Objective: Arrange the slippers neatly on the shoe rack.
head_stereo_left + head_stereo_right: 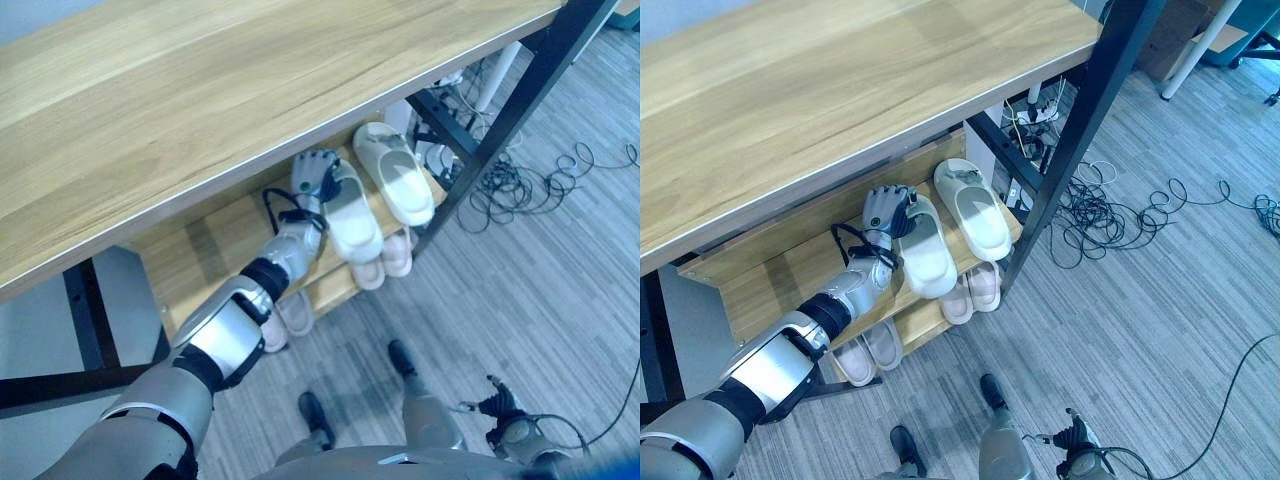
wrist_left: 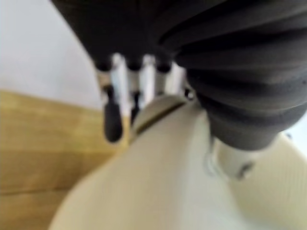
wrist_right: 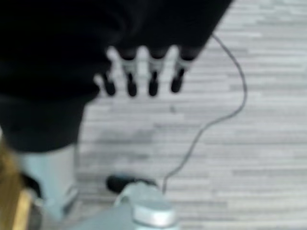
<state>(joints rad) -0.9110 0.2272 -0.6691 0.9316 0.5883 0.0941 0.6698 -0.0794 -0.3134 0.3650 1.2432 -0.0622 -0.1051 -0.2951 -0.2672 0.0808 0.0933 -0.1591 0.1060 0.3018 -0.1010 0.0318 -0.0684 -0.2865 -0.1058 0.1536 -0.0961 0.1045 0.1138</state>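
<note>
Far left, low: two pinkish slippers [image 1: 870,353] sit on the floor shelf under the shoe rack [image 1: 780,270].

Left robot hand [image 1: 886,211] reaches onto the middle shelf, fingers curled over the back end of a white slipper [image 1: 927,247]; the left wrist view suggests thumb and fingers pinch its rim, though contact is blurred. The slipper's front end overhangs the shelf's front edge. Just beside it to the right, its white mate [image 1: 975,207] lies flat on the shelf. Below these, another pinkish pair [image 1: 974,290].

Step in hand, likely: seating the held slipper. Best done by drawing it back and squaring it parallel with the mate.

Right robot hand [image 3: 144,79] hangs over bare floor, fingers relaxed, holding nothing.
</note>
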